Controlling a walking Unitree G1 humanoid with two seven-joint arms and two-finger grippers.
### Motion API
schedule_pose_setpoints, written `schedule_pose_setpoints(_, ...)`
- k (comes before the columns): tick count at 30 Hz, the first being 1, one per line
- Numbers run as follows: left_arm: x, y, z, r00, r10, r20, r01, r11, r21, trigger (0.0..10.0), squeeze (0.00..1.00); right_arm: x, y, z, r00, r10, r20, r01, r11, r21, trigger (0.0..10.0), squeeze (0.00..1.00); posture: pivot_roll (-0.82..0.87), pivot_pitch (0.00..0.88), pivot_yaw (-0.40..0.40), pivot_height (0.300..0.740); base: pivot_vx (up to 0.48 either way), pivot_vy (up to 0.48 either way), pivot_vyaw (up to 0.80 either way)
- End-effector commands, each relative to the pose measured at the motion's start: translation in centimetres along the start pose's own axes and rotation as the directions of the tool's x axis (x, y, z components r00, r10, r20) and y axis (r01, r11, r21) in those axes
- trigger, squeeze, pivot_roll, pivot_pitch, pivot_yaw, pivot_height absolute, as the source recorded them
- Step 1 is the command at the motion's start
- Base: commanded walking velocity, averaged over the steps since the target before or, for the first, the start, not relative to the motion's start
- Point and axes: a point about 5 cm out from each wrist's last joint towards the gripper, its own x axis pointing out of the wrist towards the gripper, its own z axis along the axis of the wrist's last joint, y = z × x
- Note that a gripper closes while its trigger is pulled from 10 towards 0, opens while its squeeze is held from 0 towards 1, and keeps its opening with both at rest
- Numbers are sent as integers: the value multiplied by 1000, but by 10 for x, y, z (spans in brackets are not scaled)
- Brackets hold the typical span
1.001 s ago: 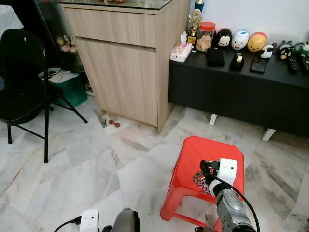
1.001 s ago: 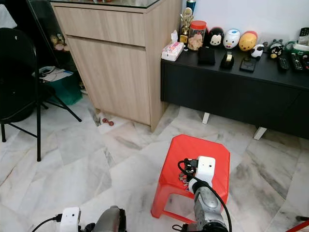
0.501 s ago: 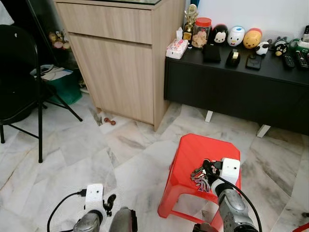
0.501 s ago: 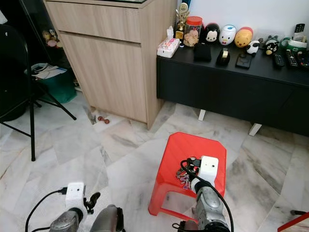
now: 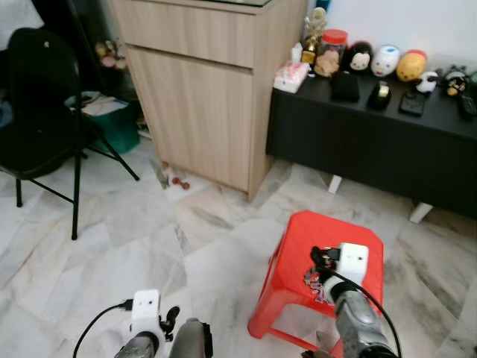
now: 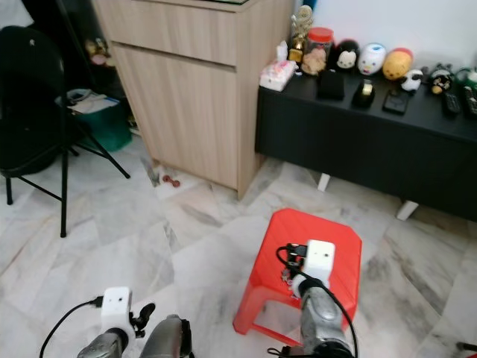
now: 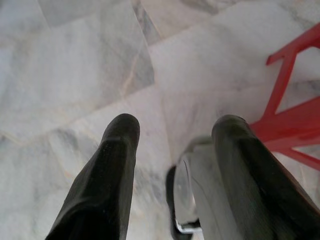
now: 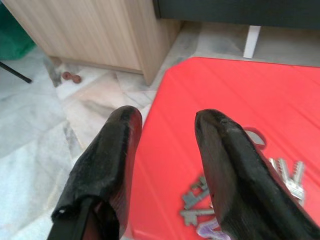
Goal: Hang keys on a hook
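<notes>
Keys [image 8: 280, 175] lie loose on the red stool [image 5: 298, 246], just under the right hand [image 8: 165, 150], whose fingers stand wide and empty. The left hand [image 7: 172, 165] hangs low over the floor, also wide, much farther off.

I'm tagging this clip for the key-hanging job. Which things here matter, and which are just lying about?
Job:
keys on the red stool
right hand, open above the keys

Lying about:
left hand, open over the floor
black chair
wooden cabinet
toys on the black sideboard

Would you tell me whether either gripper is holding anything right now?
Nothing is held. The right gripper hovers open over the keys on the red stool; the left gripper is open above the floor.
</notes>
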Motion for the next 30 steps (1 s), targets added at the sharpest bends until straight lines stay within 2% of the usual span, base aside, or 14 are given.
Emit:
schedule_pose_setpoints(1,0,-5,-2,1000,-15,-6,15,1000,-4,10000,0,-2,-8,-2,1000,-27,-13,27,1000,0,10000,0,84,79,-2,639,330,0,0)
schedule_pose_setpoints(16,0,-10,-3,998,-54,-14,55,998,25,10000,0,-3,-5,-6,999,-45,-27,45,999,12,10000,0,91,78,-5,639,289,0,0)
schedule_pose_setpoints(21,-1,-10,-5,998,-54,-21,54,998,19,10000,0,-4,-9,-10,995,-89,-46,91,995,38,10000,0,90,82,-3,639,0,0,0)
schedule_pose_setpoints(24,-1,-7,-6,999,-48,-25,49,999,15,10000,0,-8,-18,-17,985,-148,-91,152,988,36,10000,0,92,85,-4,639,0,0,0)
schedule_pose_setpoints(28,-1,-7,-6,999,-47,-27,48,999,15,10000,0,-11,-21,-24,979,-149,-137,156,987,39,10000,0,91,91,-2,639,0,0,0)
schedule_pose_setpoints(30,-1,-7,-7,998,-49,-29,49,999,17,10000,0,-14,-24,-30,971,-162,-178,166,986,8,10000,0,93,94,-2,639,0,0,0)
